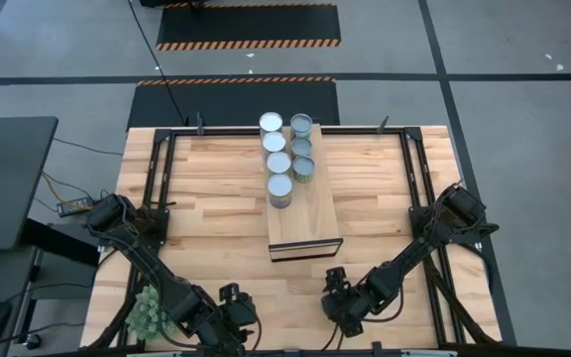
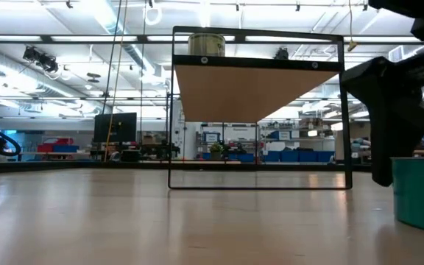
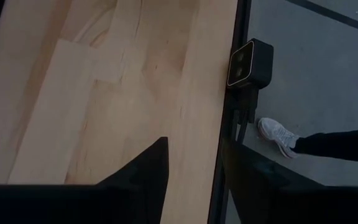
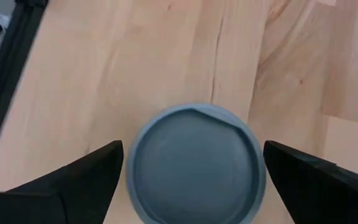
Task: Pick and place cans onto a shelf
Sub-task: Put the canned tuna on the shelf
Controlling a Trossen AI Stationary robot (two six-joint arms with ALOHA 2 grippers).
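Several cans point(image 1: 280, 188) stand upright in two rows on the far part of the light-wood shelf point(image 1: 310, 223), which lies mid-table. One blue-grey can point(image 4: 194, 165) stands on the tabletop in front of the shelf's near end; it also shows in the low view point(image 2: 422, 195). My right gripper point(image 4: 193, 148) is open and points down over this can, one finger on either side of its round top, and no touch shows. In the high view my right gripper point(image 1: 337, 290) covers the can. My left gripper point(image 3: 194, 174) is open and empty near the table's near edge, also in the high view point(image 1: 231, 302).
A spiky green plant ball point(image 1: 147, 309) lies at the near left corner beside the left arm. A black frame point(image 1: 167, 178) runs round the tabletop. A small camera point(image 3: 250, 62) stands at the near edge, and a person's shoe point(image 3: 277, 134) is on the floor beyond it.
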